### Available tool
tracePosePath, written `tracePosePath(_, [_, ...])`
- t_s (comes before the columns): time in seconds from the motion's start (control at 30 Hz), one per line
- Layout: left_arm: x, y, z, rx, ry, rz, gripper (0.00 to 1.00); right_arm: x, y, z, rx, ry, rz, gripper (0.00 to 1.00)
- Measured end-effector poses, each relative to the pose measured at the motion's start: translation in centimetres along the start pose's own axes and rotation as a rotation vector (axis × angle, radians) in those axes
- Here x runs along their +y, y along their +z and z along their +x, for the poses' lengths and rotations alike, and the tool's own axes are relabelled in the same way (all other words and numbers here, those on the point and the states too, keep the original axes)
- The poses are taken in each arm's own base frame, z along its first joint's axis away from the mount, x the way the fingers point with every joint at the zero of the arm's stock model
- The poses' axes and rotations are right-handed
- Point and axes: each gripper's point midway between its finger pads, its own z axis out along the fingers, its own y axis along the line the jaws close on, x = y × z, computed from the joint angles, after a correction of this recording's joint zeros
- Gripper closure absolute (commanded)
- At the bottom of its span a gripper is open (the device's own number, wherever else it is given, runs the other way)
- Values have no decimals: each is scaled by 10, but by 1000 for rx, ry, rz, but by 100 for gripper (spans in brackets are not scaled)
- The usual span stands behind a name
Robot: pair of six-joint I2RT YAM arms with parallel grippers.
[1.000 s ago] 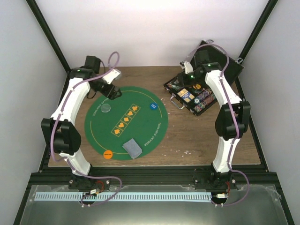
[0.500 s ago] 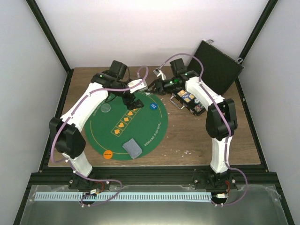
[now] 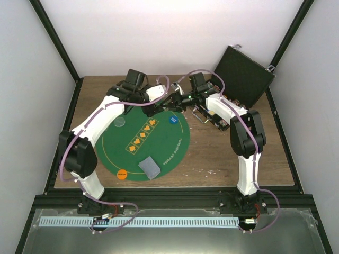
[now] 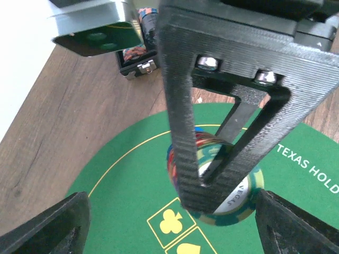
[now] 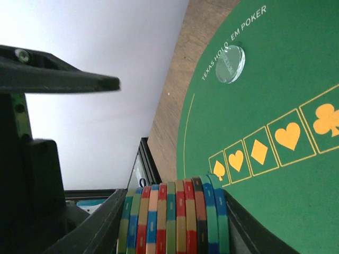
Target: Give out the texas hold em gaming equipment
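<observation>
L wrist: left fingers (image 4: 53, 227) are standing wide, one on either side of the chip stack (image 4: 233, 203), clear of it. Right fingers (image 4: 180, 132) are clamping that stack over the far part of the green mat (image 4: 122, 185). The black case (image 4: 135, 55) is sitting beyond on the bench (image 4: 63, 121).

R wrist: the striped chips are sitting edge-on btwn the right fingers. A clear disc (image 5: 231, 63) is lying on the mat.

Top: both sets of fingers are hanging together near the middle of the bench's far edge. Blue disc (image 3: 173, 120), orange disc (image 3: 122, 173) & cards (image 3: 149, 166) are lying on the mat.
</observation>
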Motion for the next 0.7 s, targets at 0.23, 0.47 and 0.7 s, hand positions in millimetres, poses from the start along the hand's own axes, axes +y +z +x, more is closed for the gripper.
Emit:
tracePosePath(0.23, [-9, 11, -3, -12, 51, 31, 26, 7, 1, -10, -32, 2, -30, 99])
tracePosePath(0.47, [-3, 23, -1, -9, 67, 0, 43, 11, 5, -13, -44, 10, -43, 99])
tracePosePath(0.7, [0, 29, 0, -6, 89, -22, 50, 14, 6, -14, -48, 11, -53, 99])
